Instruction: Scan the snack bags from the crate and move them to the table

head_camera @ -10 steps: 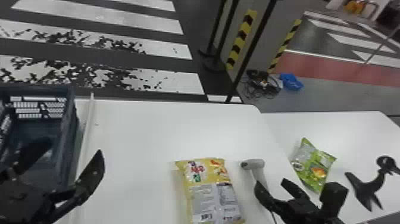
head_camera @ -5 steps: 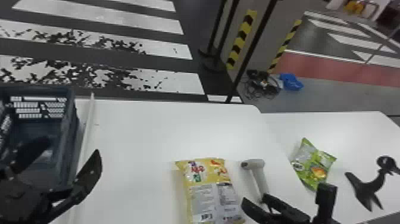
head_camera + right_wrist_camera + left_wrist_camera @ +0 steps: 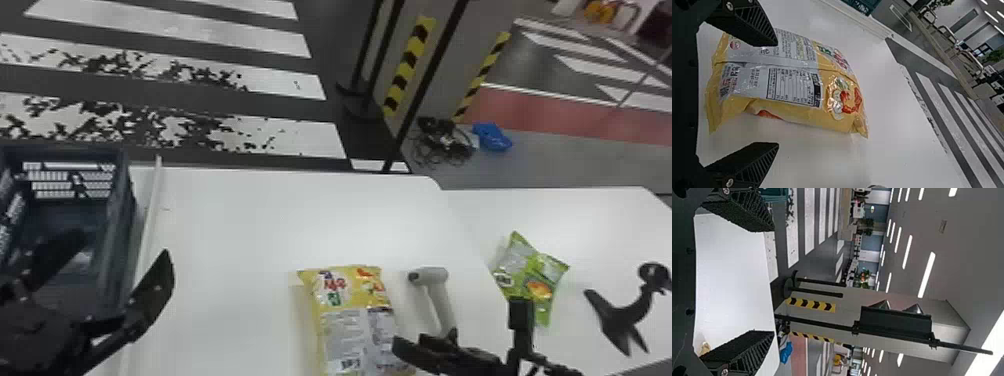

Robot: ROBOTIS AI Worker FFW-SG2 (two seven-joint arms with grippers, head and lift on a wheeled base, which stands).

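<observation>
My right gripper (image 3: 457,322) stands open at the front of the table, between the yellow snack bag (image 3: 352,310) and the green snack bag (image 3: 530,280); one finger is by the yellow bag's right edge. The grey scanner (image 3: 431,276) lies just beyond it. In the right wrist view the yellow bag (image 3: 789,78) lies flat, printed back up, partly behind one finger of my right gripper (image 3: 777,94), ungripped. My left gripper (image 3: 122,245) is open over the right side of the dark crate (image 3: 116,225); in its wrist view my left gripper (image 3: 773,280) holds nothing.
A black stand (image 3: 625,315) is on the right part of the white table (image 3: 225,225). A pale rail (image 3: 150,215) runs beside the crate. Beyond the table are a dark pole (image 3: 425,85), cables (image 3: 440,142) and a blue item (image 3: 492,136) on the floor.
My right gripper has moved left, away from the green bag and closer to the yellow one. My left gripper has shifted only slightly. Both bags and the scanner have stayed put.
</observation>
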